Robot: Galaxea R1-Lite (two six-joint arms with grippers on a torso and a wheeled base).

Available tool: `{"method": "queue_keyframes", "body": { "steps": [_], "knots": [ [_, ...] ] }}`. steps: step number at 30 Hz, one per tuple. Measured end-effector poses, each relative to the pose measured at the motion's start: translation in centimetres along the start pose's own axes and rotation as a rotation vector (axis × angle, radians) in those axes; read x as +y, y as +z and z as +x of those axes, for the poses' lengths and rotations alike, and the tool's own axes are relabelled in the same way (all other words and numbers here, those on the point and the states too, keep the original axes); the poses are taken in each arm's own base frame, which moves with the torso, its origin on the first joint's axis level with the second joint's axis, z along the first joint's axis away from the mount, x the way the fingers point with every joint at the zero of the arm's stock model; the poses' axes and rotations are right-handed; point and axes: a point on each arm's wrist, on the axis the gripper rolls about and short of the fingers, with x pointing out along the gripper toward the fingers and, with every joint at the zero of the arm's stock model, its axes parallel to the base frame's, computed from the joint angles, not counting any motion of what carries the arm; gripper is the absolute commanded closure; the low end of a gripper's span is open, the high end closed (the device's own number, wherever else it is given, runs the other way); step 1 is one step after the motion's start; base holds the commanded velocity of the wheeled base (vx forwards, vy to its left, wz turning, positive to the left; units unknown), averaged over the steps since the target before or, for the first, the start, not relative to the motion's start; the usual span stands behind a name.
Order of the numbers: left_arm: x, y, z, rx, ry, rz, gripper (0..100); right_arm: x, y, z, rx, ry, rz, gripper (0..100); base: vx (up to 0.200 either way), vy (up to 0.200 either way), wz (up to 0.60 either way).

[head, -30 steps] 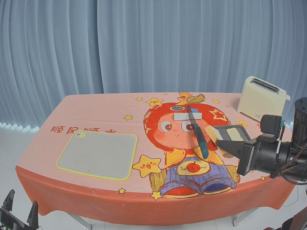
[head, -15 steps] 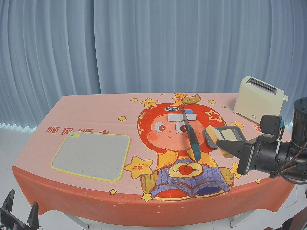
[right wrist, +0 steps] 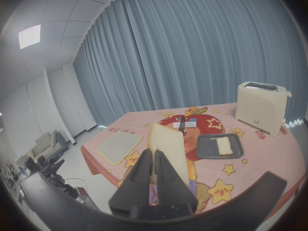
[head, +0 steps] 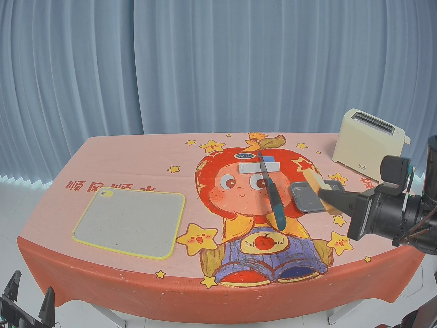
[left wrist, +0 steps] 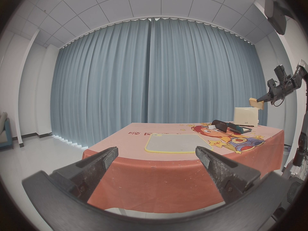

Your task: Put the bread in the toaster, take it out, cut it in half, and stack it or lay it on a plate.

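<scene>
Inside the right claw (right wrist: 153, 156), the bread (right wrist: 170, 145) sits pinched upright: light, soft, crushable, probably best held gently near its crust; left claw (left wrist: 156, 153) gapes empty.

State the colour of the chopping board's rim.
The chopping board has a yellow rim around a grey face; the head view shows it best.

Open air separates the right tool (head: 322, 192), clamped on a pale bread slice (right wrist: 170, 145) high over the table's (head: 136, 160) right side, from the cream toaster (head: 368, 144) at the far right. A teal-handled knife (head: 271, 190) lies just left of the dark grey rectangular tray (head: 304, 197). The yellow-rimmed grey cutting board (head: 129, 215) sits well apart.
</scene>
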Motion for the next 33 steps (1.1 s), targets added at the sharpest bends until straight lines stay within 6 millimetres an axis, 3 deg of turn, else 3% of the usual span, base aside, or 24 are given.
{"method": "queue_keyframes", "body": {
  "steps": [6, 19, 29, 33],
  "knots": [
    [0.0, 0.0, 0.0, 0.0, 0.0, 0.0, 0, -1.0, 0.8, -0.7, -0.041, -0.037, -0.029, 100, 0.0, 0.0, 0.0],
    [0.0, 0.0, 0.0, 0.0, 0.0, 0.0, 0, -1.3, 0.9, -1.5, -0.06, -0.032, -0.083, 100, 0.0, 0.0, 0.0],
    [0.0, 0.0, 0.0, 0.0, 0.0, 0.0, 0, -0.7, 4.2, -1.6, -0.155, -0.033, -0.113, 100, 0.0, 0.0, 0.0],
    [0.0, 0.0, 0.0, 0.0, 0.0, 0.0, 0, -1.1, 4.1, -1.1, -0.141, -0.056, -0.119, 100, 0.0, 0.0, 0.0]
  ]
}}
